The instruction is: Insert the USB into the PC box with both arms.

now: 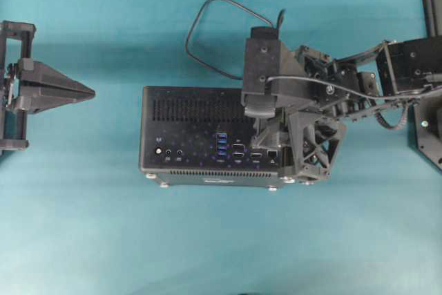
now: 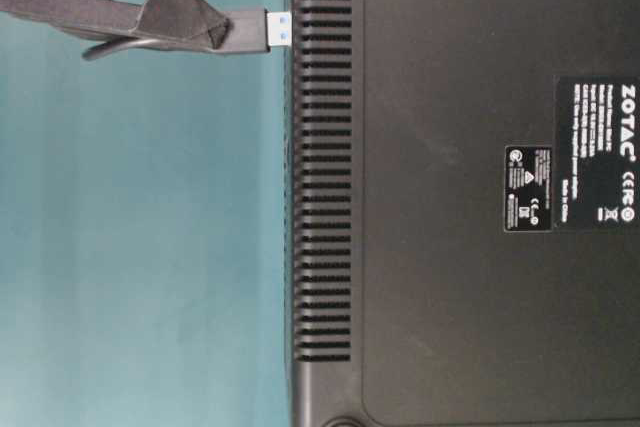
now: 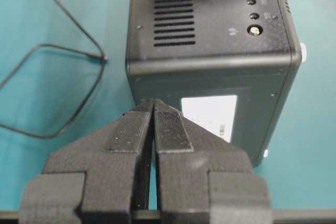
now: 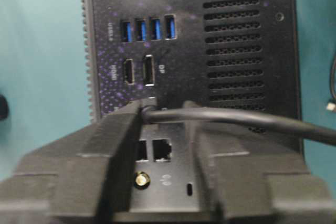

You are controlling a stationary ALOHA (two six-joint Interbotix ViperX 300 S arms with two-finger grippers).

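Right gripper (image 2: 215, 29) pinches the USB (image 2: 255, 31) by its black plug body, fingers clamped on it. The metal tip with its blue tongue sticks out past the fingertips and points at the PC box (image 1: 166, 112). From table level the tip reaches the edge of the box by the vent slots (image 2: 320, 147); whether it touches I cannot tell. In the right wrist view the cable (image 4: 247, 116) runs in from the right and passes between the two fingers, above the port face. The row of blue ports (image 4: 147, 29) sits beyond the fingertips, uncovered.

Seen from overhead, the box lies on the teal table (image 1: 276, 253) with its port face up, and the right arm hangs over the right end of it. The rest of the cable forms a loose loop on the table just beside the box, on its far side.

Left gripper (image 1: 90, 92) is pressed together with nothing between its fingers. It sits well apart from the box, to the left, with its point aimed at the box's end.
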